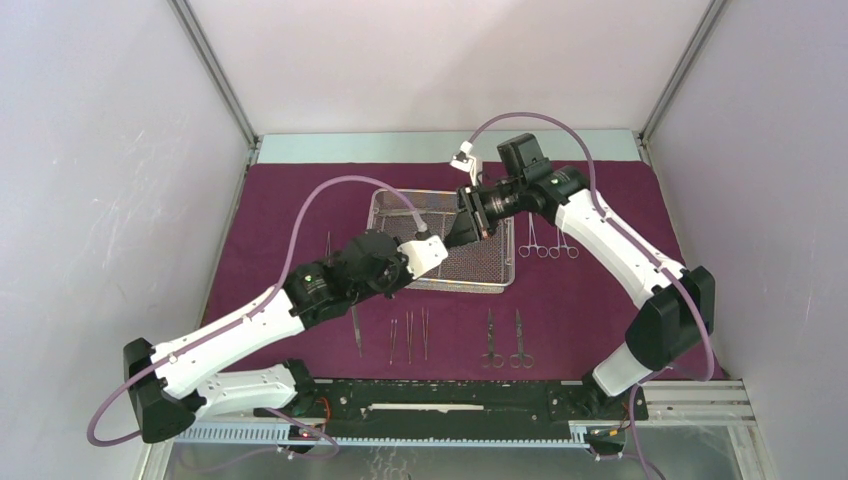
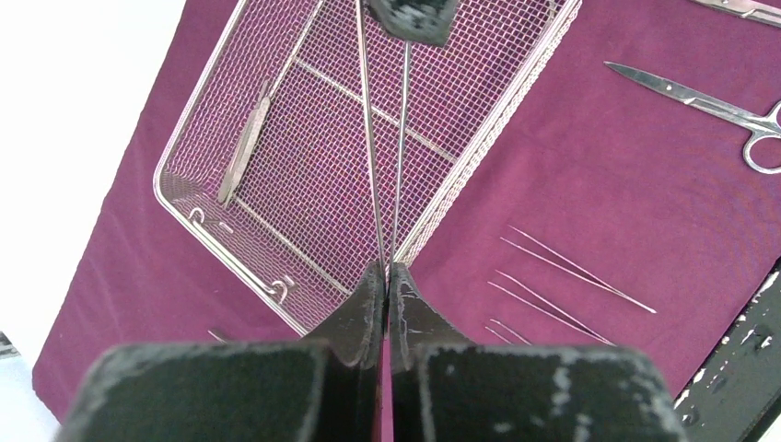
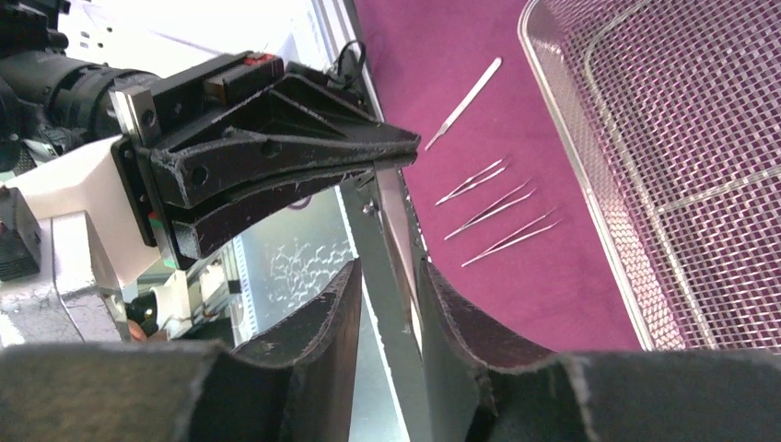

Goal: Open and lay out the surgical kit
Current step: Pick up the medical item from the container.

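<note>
The maroon cloth (image 1: 620, 330) lies spread flat with the wire-mesh tray (image 1: 490, 272) on its middle. My left gripper (image 2: 388, 269) hangs over the tray, shut on one end of long steel tweezers (image 2: 379, 166). Their two thin arms run toward my right gripper (image 1: 463, 232). In the right wrist view the tweezers (image 3: 398, 230) pass between my right gripper's (image 3: 390, 269) fingers. Those jaws are partly open: a gap shows at one finger. The left gripper (image 3: 405, 152) holds the other end. A slim flat instrument (image 2: 244, 152) lies in the tray (image 2: 184, 198).
Three tweezers (image 1: 408, 336) and a thin handle (image 1: 355, 325) lie in a row on the near cloth, with two scissors (image 1: 505, 342) to their right. Ring-handled clamps (image 1: 547, 240) lie right of the tray. White walls enclose the sides and back; a black rail (image 1: 450, 400) runs along the front.
</note>
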Controlling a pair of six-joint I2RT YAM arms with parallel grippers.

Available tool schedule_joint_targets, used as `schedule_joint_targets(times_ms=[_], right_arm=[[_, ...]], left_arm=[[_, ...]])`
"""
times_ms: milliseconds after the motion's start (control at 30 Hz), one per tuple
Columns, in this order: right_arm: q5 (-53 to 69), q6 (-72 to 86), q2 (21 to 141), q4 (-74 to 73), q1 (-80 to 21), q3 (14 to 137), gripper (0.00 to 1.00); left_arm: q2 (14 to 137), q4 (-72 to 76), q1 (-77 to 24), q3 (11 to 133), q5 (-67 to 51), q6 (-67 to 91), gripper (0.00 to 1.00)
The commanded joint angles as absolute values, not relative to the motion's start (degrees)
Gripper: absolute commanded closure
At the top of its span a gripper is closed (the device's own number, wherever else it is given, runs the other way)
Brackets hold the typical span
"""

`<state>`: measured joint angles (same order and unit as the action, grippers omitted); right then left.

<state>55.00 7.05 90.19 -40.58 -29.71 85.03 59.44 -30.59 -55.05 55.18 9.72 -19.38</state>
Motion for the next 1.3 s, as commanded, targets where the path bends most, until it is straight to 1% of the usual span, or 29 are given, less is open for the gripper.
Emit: schedule_joint_targets(times_ms=[0, 133, 433, 533, 667, 767, 833, 900, 933, 967, 1033, 1067, 1167, 1200, 1233, 1267], right_arm=[[55.58, 3.84, 88.33, -43.75, -31.35, 86.39, 0.65], [55.08, 4.21, 88.50, -43.66, -31.31, 86.46, 0.72], [54.80, 5.58, 89.12, -42.50, -31.29, 86.74, 0.81], [54.88, 5.67, 89.29, -42.38, -31.47, 86.75, 0.85], [54.73, 5.38, 89.47, -42.60, -31.47, 86.84, 0.93], [54.60, 5.72, 89.67, -42.42, -31.40, 86.92, 0.97], [54.41, 6.37, 89.71, -42.00, -31.31, 86.88, 1.00], [54.12, 7.10, 89.81, -41.26, -31.20, 86.75, 1.00], [54.10, 7.42, 89.87, -40.99, -31.14, 86.75, 1.00], [53.95, 7.72, 89.93, -40.69, -31.12, 86.67, 1.00], [53.55, 8.47, 89.91, -40.02, -31.11, 86.62, 1.00], [53.42, 8.85, 89.91, -39.69, -31.11, 86.58, 1.00], [52.84, 10.31, 90.08, -38.40, -30.95, 86.34, 1.00], [52.60, 11.06, 89.96, -37.80, -30.88, 86.27, 1.00], [52.37, 11.55, 89.92, -37.16, -30.80, 86.12, 1.00], [51.92, 12.57, 89.85, -36.37, -30.65, 85.86, 1.00]], left_arm=[[57.91, -28.03, -55.50, 53.94, 11.46, -20.91, 1.00], [57.76, -28.09, -55.71, 53.90, 11.54, -20.92, 1.00], [57.44, -27.54, -55.90, 53.61, 11.87, -20.92, 1.00], [57.15, -27.35, -55.90, 53.46, 12.00, -20.83, 1.00], [57.02, -27.25, -55.90, 53.47, 13.18, -20.27, 0.95], [57.12, -27.08, -55.90, 53.49, 13.94, -19.98, 0.87], [57.17, -26.65, -55.90, 53.42, 14.93, -19.67, 0.77], [57.16, -26.19, -55.90, 53.24, 15.95, -19.43, 0.69], [57.09, -25.93, -55.90, 53.14, 16.54, -19.29, 0.62], [57.12, -25.59, -55.90, 53.03, 17.10, -19.03, 0.58], [57.04, -25.13, -55.90, 52.78, 17.72, -18.83, 0.54], [57.11, -24.87, -55.90, 52.75, 18.45, -18.48, 0.51], [56.95, -24.00, -55.90, 52.58, 20.74, -17.29, 0.37], [56.77, -23.67, -55.90, 52.56, 21.62, -16.78, 0.29], [56.51, -23.38, -55.83, 52.54, 22.40, -16.01, 0.25], [56.14, -23.07, -55.69, 52.48, 22.72, -15.31, 0.18]])
